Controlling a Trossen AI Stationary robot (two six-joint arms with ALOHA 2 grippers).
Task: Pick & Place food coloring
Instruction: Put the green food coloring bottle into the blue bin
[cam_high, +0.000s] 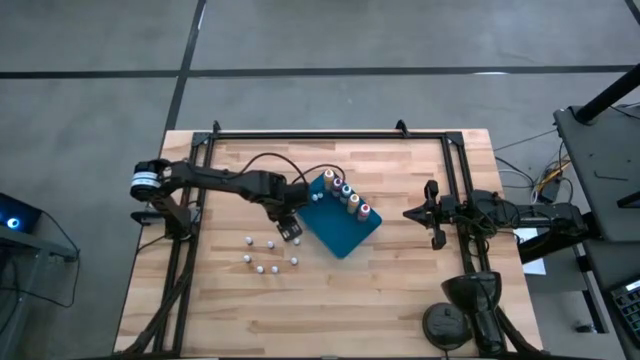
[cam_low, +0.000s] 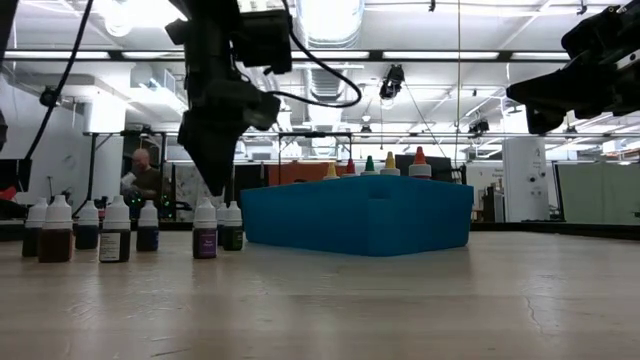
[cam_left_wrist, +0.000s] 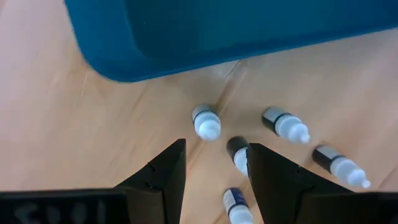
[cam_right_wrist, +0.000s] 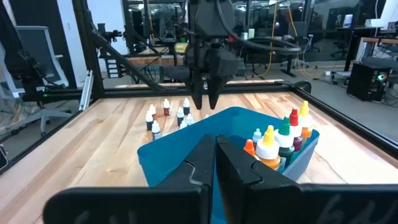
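Note:
Several small white-topped food coloring bottles (cam_high: 270, 243) stand upright on the wooden table, left of a blue tray (cam_high: 350, 235). Several bottles with coloured tops (cam_high: 352, 200) stand inside the tray along its far right wall. My left gripper (cam_high: 293, 233) hangs open and pointing down, just off the tray's left edge. In the left wrist view its fingers (cam_left_wrist: 168, 174) hang above the white-topped bottles (cam_left_wrist: 206, 121) and touch none. My right gripper (cam_high: 412, 213) waits shut and level at the table's right side, clear of everything.
The tray's near left wall (cam_left_wrist: 186, 43) lies close beyond the left fingers. The white-topped bottles stand a short way apart from one another (cam_low: 115, 230). A black frame rail (cam_high: 330, 133) runs along the table's far edge. Bare wood (cam_high: 330, 310) lies toward the near edge.

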